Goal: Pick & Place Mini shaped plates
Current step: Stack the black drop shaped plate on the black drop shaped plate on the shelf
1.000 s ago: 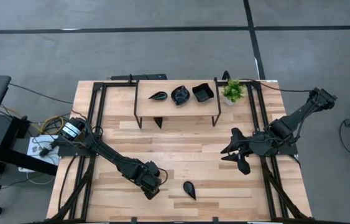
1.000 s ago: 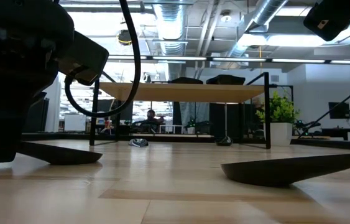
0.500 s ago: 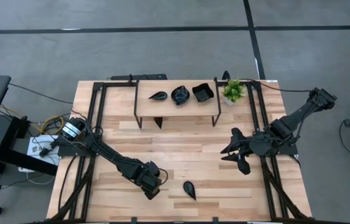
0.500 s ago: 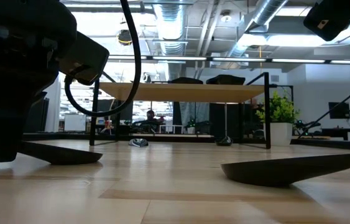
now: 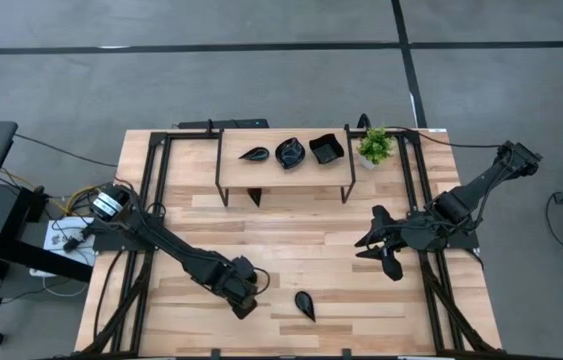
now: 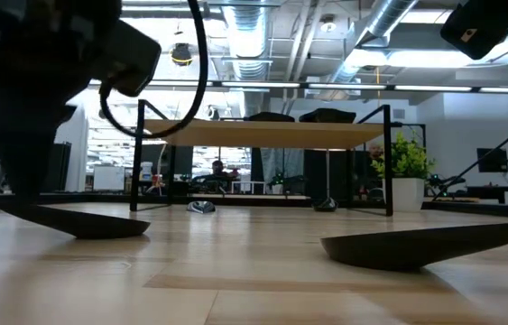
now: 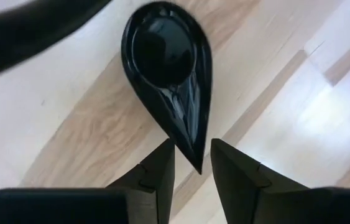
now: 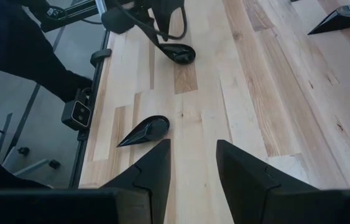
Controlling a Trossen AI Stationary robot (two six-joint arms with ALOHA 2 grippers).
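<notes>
Two glossy black teardrop plates lie flat on the near part of the table. One plate is under my left gripper. In the left wrist view its pointed tip lies between my open left gripper's fingers, with a gap on one side. The other plate lies just right of it. My right gripper hangs open over the right half of the table and holds nothing. Three more plates sit on the raised shelf.
The shelf stands at the far middle on dark legs and carries a teardrop plate, a scalloped plate and a square plate. A green potted plant stands to its right. Another dark plate lies under the shelf. Bare wood lies mid-table.
My left gripper has risen a little above the teardrop plate under it. That plate has stayed flat on the table in the same place.
</notes>
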